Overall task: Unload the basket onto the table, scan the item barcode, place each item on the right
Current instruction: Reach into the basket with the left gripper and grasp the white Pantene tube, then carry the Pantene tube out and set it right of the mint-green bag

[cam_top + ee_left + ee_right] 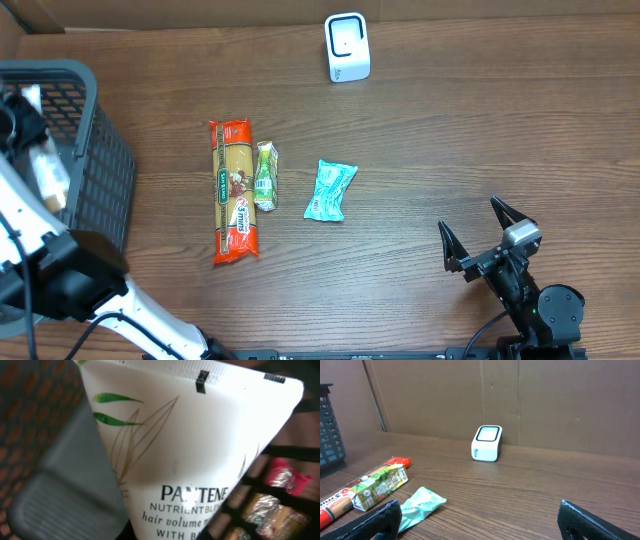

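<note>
Above the basket (100, 170) at nine o'clock, left gripper (22, 125) clamps shut, seemingly on the Pantene tube (200, 450), bound for the twelve o'clock scanner (347, 47); right gripper (468, 216) gapes empty at five.

The left arm (30, 222) is built of smooth white tubular links joined by boxy black housings (75, 272). Thin black cables (14, 240) run loose alongside it. The right arm (528, 295) is black all over, with a round black joint housing (560, 308) and a small green light (536, 312) beside it. The right hand (467, 214) has two long, black, pointed fingers (375, 522) with a matte, slightly grainy finish. A small grey block (521, 235) sits at their base.
</note>
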Available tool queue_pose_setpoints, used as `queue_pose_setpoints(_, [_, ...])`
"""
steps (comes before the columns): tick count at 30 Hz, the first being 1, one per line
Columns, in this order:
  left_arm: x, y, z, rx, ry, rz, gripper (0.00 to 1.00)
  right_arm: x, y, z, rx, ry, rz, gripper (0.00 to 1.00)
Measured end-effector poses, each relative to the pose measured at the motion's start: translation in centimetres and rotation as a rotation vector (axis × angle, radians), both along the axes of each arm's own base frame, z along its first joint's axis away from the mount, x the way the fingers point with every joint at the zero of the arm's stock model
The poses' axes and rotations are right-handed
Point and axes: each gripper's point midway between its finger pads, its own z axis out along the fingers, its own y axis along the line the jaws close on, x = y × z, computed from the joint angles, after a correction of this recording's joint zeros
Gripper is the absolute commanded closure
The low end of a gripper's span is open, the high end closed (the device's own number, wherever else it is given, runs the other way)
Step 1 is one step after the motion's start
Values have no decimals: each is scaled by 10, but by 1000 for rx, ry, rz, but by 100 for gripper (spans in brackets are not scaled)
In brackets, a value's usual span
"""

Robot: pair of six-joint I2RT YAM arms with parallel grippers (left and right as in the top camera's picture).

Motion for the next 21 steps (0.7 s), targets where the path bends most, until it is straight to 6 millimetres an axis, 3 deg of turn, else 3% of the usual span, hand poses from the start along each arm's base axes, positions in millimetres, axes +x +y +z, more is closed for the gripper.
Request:
queue_pose_setpoints(4, [5, -20, 44, 103, -73, -42, 96, 0, 0, 0, 0, 0, 0, 0])
queue_pose_setpoints(13, [-16, -67, 134, 247, -281, -78, 96, 0, 0, 0, 0, 0, 0, 0])
queue_pose_setpoints(17, [-17, -104, 171, 230, -429, -173, 96, 0, 0, 0, 0, 0, 0, 0])
queue_pose_setpoints(21, [-13, -154, 187, 147, -517, -319, 96, 0, 0, 0, 0, 1, 0, 0])
